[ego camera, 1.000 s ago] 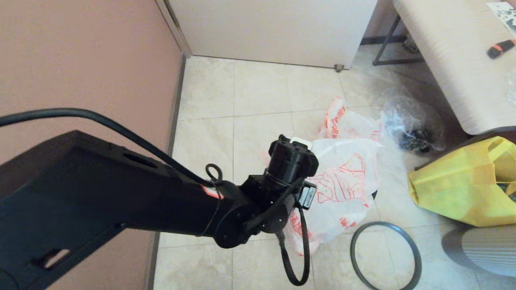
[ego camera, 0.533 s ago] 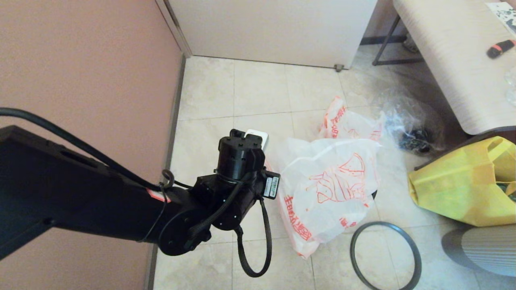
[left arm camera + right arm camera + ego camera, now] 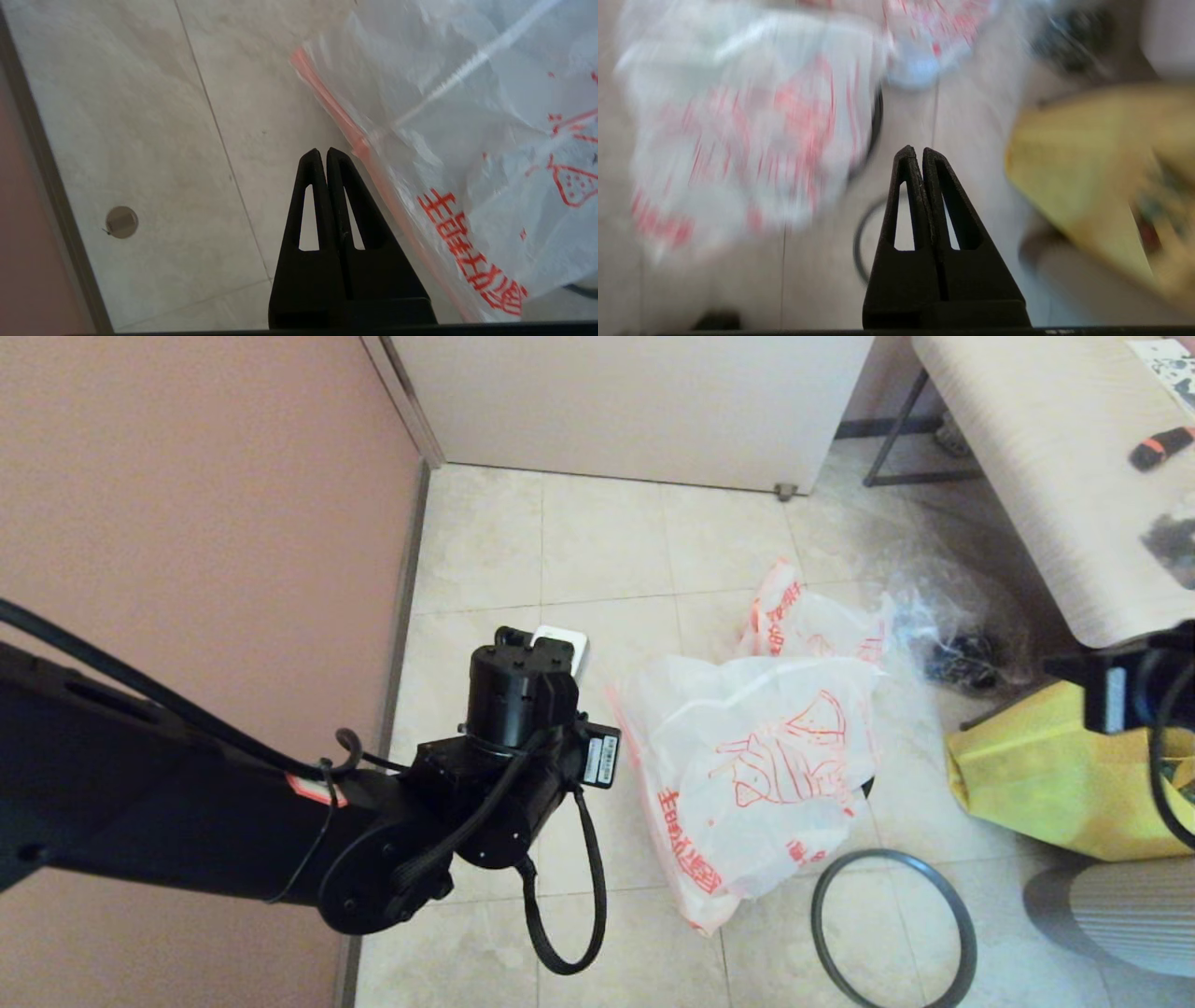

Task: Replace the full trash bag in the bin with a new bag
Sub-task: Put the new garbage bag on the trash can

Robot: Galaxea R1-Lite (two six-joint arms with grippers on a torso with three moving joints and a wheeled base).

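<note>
The new bag (image 3: 766, 775) lies limp and spread over the bin, of which only a dark sliver of rim (image 3: 877, 112) shows. Behind it sits the full trash bag (image 3: 808, 616), lumpy with orange print. The bin's grey hoop (image 3: 882, 855) lies flat on the floor tiles in front. My left gripper (image 3: 323, 151) is shut with nothing in it, hovering over bare tile just beside the new bag's pinkish edge (image 3: 327, 100). Shut and holding nothing too, my right gripper (image 3: 919, 150) hangs above the hoop (image 3: 858, 238), between the new bag (image 3: 738, 126) and the tote.
A yellow fabric tote (image 3: 1055, 775) stands at the right, and a clear crinkled bag (image 3: 952, 625) with dark contents lies behind it. A pale table (image 3: 1046, 476) fills the back right. The pink wall (image 3: 187, 523) runs close along the left.
My left arm has drawn back to the left, off the new bag, which now lies uncovered. My right arm's wrist has come into view at the right edge.
</note>
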